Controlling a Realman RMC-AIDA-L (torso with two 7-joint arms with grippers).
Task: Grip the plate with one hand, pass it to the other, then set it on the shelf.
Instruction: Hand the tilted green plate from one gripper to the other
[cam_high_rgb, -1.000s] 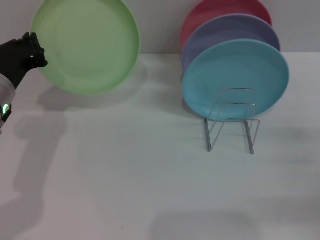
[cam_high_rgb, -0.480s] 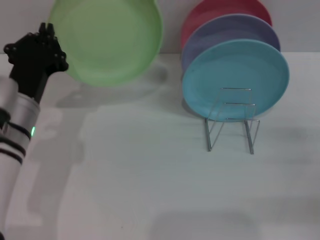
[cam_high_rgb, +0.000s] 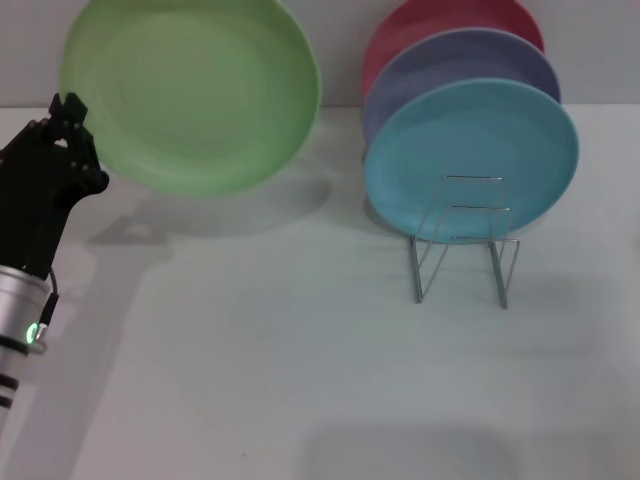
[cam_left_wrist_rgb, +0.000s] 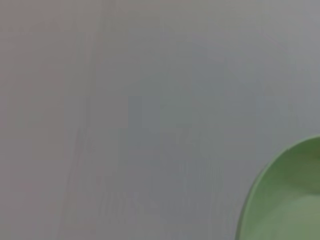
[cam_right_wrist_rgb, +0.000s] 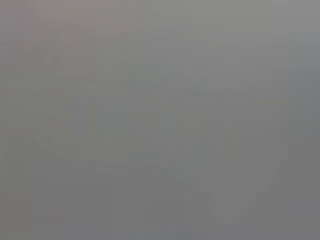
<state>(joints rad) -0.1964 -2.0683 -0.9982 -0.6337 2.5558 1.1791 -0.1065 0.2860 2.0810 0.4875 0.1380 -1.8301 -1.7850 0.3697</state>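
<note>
The light green plate (cam_high_rgb: 190, 92) hangs tilted above the table at the back left in the head view, its face towards me. My left gripper (cam_high_rgb: 72, 118) is shut on the plate's left rim, with its black forearm running down the left edge. The left wrist view catches only a curved piece of the plate (cam_left_wrist_rgb: 287, 200) against blank grey. The wire shelf (cam_high_rgb: 465, 240) stands at the right of the table, its front loops bare. My right gripper is out of view, and the right wrist view shows plain grey.
Three plates lean upright in the shelf: a turquoise plate (cam_high_rgb: 470, 160) in front, a lavender plate (cam_high_rgb: 460, 60) behind it and a red plate (cam_high_rgb: 420, 20) at the back. The white table (cam_high_rgb: 300, 380) spreads out in front.
The left arm has swung in from the left edge and risen a little. The green plate has moved right with it and now sits slightly higher than half a second ago.
</note>
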